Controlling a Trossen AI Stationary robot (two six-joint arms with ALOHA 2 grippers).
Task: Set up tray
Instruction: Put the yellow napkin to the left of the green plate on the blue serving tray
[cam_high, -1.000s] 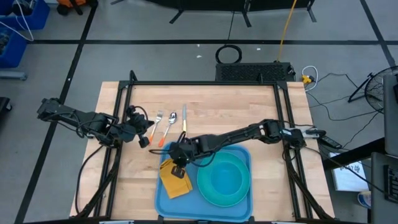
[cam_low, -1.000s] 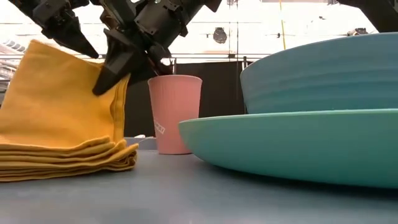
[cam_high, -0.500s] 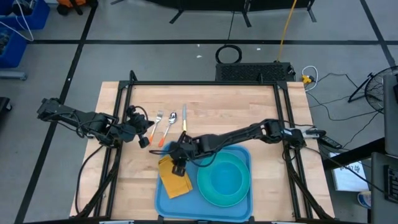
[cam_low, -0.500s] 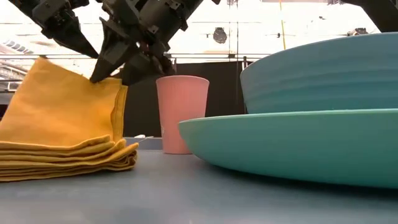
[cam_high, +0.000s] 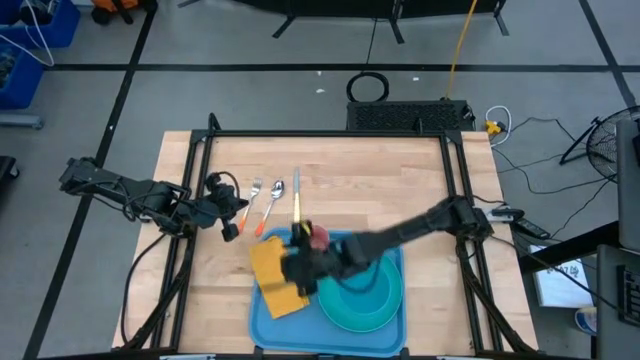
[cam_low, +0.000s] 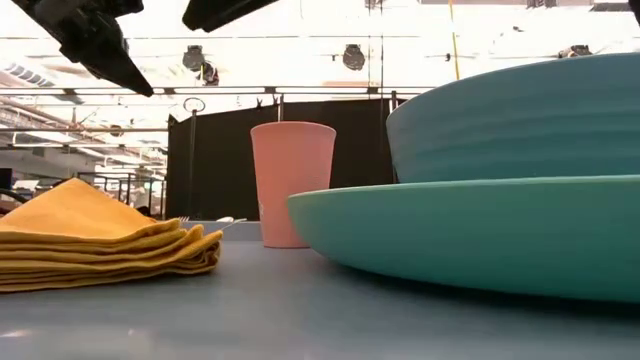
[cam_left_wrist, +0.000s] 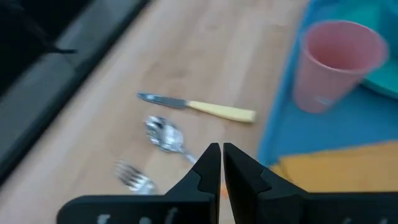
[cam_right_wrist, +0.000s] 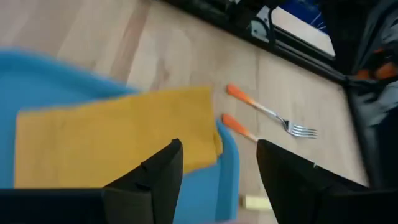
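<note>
The blue tray lies at the table's near middle. On its left part a folded yellow napkin lies flat; it also shows in the low view and in the right wrist view. My right gripper hangs open above the napkin's right edge, its fingers apart and clear of the cloth. A pink cup stands upright at the tray's far edge. My left gripper is shut above the wood left of the tray.
A teal bowl sits on a teal plate on the tray's right part. A fork, a spoon and a yellow-handled knife lie on the wood beyond the tray. Bare wood stretches to the far right.
My right gripper has opened and let go of the napkin, then risen and drawn a little toward the near edge. The napkin's top layer, which it held raised, has fallen flat onto the folded stack.
</note>
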